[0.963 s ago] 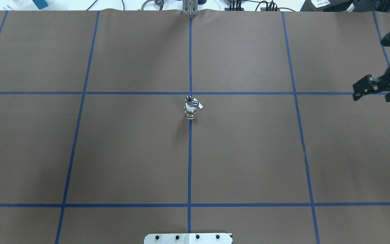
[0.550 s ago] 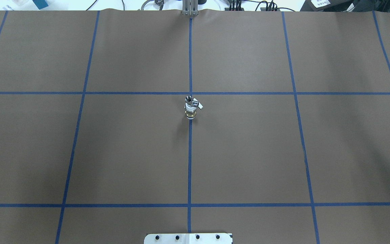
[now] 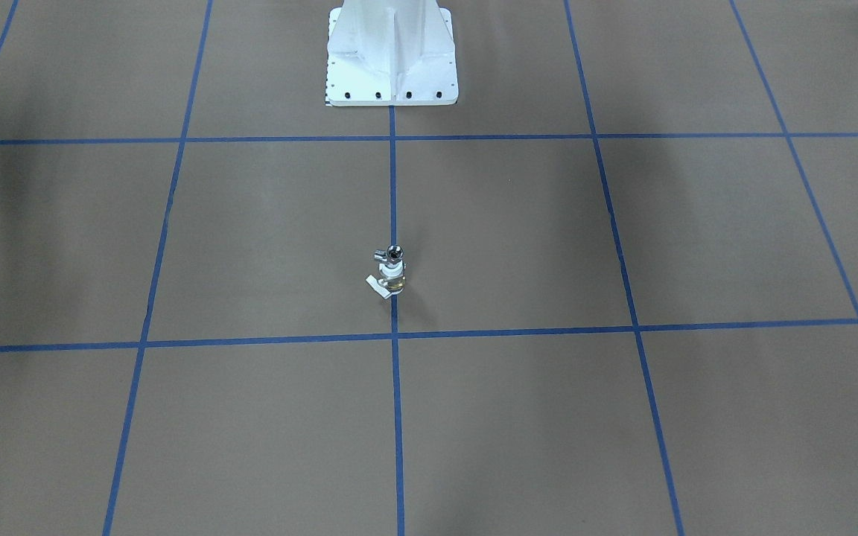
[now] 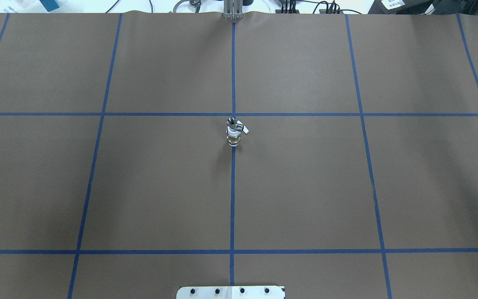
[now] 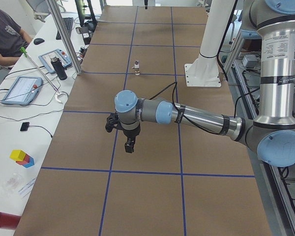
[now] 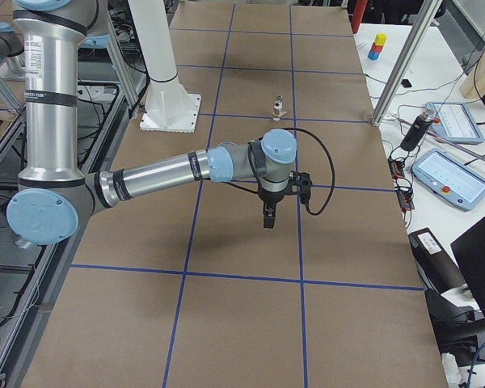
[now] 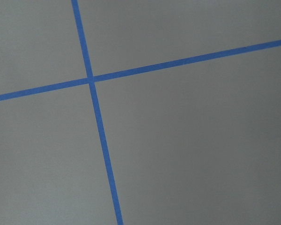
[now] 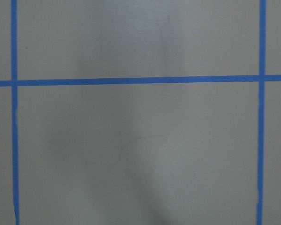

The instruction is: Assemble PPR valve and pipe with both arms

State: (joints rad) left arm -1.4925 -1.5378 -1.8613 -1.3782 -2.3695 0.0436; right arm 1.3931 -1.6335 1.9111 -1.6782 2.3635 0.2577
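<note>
The valve (image 4: 233,139) stands upright in the middle of the bench (image 4: 305,187), on the blue centre tape line (image 4: 232,195) and just on the robot's side of the crossing of two lines. Its brass part is at the bottom and its white part is above it. The pale tab (image 4: 245,130) points to the robot's right. The silver pipe (image 4: 231,121) sits on top of the valve and touches it, with its round head up. The white base (image 3: 392,52) of the robot is well apart from them, along the same line.

Neither hand touches the valve or the pipe. The left hand (image 5: 130,146) hangs with its fingers down over the bench, at the end of the left arm (image 5: 187,115), well apart from the valve. The right hand (image 6: 267,218) hangs in the same way under the right arm (image 6: 170,170). For both hands I cannot tell how far the fingers are open. Both wrist views show only the brown bench and tape lines.

The upright tube of the left arm carries small print, too small to read.

One second ago the right hand was at the right edge of the overhead view. Then only a sliver of it showed, and now it is out of that view. The valve and pipe have not moved.
</note>
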